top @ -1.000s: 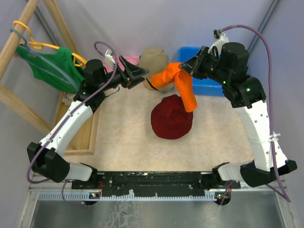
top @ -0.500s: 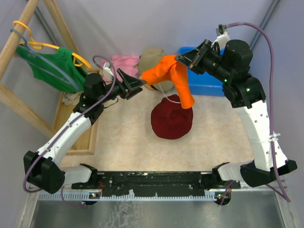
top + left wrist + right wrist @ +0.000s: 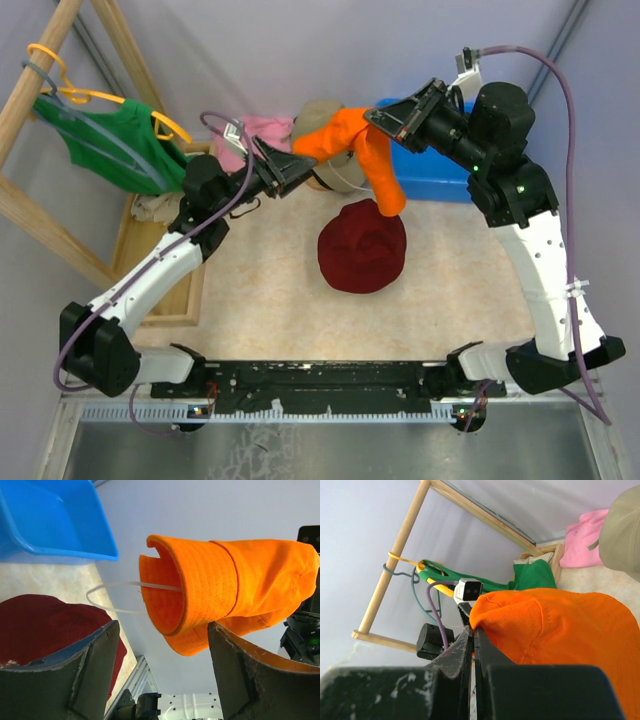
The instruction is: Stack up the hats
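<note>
Three hats in view. Right gripper (image 3: 374, 116): clamped on one end of orange bucket hat (image 3: 350, 145). Right wrist view: jaws pressed together, fabric pinched at the tips. Hat held off the table at 12 o'clock of the workspace, draped from the pinch down toward 5 o'clock. Lower end overlapping far edge of dark red hat (image 3: 362, 245) in top view; touching or not, cannot tell.

Left gripper (image 3: 296, 168): jaws spread wide, nothing held, aimed at 3 o'clock toward the hat's free end. Tips just beside the orange fabric; contact not confirmable. Left wrist view: brim opening framed between the two fingers (image 3: 90, 675), white cord (image 3: 125, 583) looping out of it.

Dark red hat flat on table, near centre. Tan cap (image 3: 322, 118) at far edge, partly behind the orange one. Pink cloth (image 3: 262, 130) at its 9 o'clock, blue bin (image 3: 440, 178) at its 3 o'clock. Green garment (image 3: 110, 140) on yellow hanger (image 3: 70, 93), far left.
</note>
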Available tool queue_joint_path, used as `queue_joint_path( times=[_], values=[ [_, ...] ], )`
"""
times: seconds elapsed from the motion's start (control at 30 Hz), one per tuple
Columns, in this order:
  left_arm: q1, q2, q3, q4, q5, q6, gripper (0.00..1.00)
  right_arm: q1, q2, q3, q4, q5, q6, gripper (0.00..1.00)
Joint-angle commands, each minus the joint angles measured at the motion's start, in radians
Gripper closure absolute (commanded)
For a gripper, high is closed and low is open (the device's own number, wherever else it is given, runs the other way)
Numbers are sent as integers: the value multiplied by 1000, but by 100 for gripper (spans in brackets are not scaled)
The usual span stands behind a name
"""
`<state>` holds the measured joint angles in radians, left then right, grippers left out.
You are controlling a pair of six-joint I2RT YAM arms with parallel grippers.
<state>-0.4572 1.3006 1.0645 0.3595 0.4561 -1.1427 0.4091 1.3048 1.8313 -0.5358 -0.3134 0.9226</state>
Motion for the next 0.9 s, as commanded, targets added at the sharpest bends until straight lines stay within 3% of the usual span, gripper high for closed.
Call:
queue_joint_path(
  times=[0.0,0.27,0.4,0.53,0.63,0.87],
  values=[
    [-31,20,7,101,-7,-19,23,-6,-14,-22,99,-26,27,100],
    [-47,11,23,72,-60,10,24,-7,-14,-35,108,-43,41,100],
    [-46,7,33,51,-80,31,29,-12,-16,-33,106,-48,43,100],
    [-46,10,32,60,-83,25,57,-13,-17,-39,103,-52,42,100],
    [-46,3,31,64,-86,25,73,-15,-26,-63,107,-50,45,100],
    [-46,-34,17,65,-109,24,91,-44,-55,-128,91,-48,25,100]
  ],
)
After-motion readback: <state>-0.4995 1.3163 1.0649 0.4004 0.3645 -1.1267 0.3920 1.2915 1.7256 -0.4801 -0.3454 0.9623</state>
